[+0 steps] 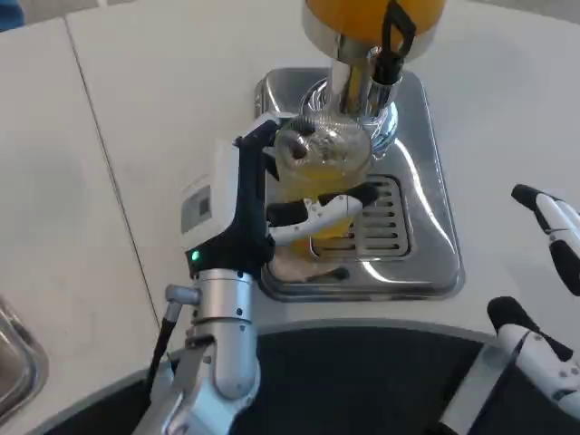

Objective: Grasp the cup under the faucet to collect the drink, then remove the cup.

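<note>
A clear cup (322, 163) holding yellow drink is held above the silver drip tray (430, 245) under the dispenser's faucet (367, 86). My left hand (263, 204) grips the cup from its left side, with fingers wrapped around the front of the glass. The orange drink tank (362, 14) sits at the top edge, with a black tap lever (394, 41) hanging down on its right. My right hand (553, 272) hovers at the right edge, apart from the tray, fingers spread and holding nothing.
The dispenser's base and slotted grate (381, 227) fill the middle of the white table (136, 118). A metal rim (14, 362) shows at the lower left edge. A dark curved surface (362, 381) lies along the bottom, near my body.
</note>
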